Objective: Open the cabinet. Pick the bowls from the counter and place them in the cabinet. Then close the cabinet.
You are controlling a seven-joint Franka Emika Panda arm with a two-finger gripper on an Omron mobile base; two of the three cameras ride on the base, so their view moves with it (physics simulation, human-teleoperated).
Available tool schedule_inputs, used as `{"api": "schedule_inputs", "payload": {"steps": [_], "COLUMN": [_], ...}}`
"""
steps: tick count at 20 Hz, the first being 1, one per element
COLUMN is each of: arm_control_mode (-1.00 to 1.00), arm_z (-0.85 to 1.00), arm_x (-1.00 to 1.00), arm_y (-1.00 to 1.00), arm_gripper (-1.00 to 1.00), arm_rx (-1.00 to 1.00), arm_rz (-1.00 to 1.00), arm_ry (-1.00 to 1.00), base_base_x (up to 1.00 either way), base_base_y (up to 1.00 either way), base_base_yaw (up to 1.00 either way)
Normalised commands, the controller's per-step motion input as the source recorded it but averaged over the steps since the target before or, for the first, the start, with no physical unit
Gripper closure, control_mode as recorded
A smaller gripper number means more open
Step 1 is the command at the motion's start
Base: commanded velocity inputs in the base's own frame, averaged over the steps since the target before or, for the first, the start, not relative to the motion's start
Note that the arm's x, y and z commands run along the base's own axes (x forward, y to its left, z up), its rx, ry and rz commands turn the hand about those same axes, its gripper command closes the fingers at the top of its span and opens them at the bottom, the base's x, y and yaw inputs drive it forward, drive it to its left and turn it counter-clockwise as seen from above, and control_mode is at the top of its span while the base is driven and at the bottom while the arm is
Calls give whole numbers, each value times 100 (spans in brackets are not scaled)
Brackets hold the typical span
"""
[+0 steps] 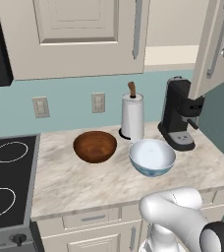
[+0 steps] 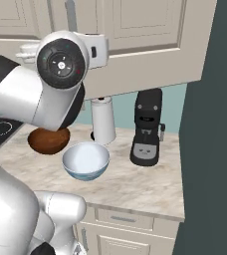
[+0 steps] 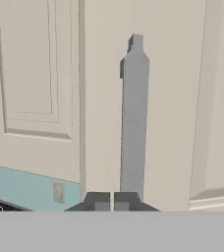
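Closed end effector (image 3: 112, 202) grips the cabinet (image 3: 40, 74) door's handle (image 3: 133, 123).

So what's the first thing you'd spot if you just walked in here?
Probably the two bowls sitting side by side on the counter: a shiny brown bowl and a white and blue bowl. Behind them stand a white paper towel roll and a black coffee machine, with one cabinet door swung open above.

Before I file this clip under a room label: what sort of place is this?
A home kitchen, rendered: a stovetop beside a marbled counter, a black coffee machine, beige wall cabinets, and two bowls set out.
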Motion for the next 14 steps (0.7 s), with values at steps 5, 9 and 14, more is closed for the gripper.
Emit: {"api": "schedule_inputs", "payload": {"steps": [5,9,14], "arm_control_mode": [-100,-100,-100], "arm_z": [0,0,0], "arm_x": [-32,-84,-48], "arm_y": [0,5,58], "arm_gripper": [-100,-100,-100], "arm_rx": [0,-3,-7], "arm_rz": [5,9,3], "arm_ry": [7,-2,-7], "base_base_x": [0,0,0], "base_base_y": [0,0,0], "base_base_yaw": [0,0,0]}}
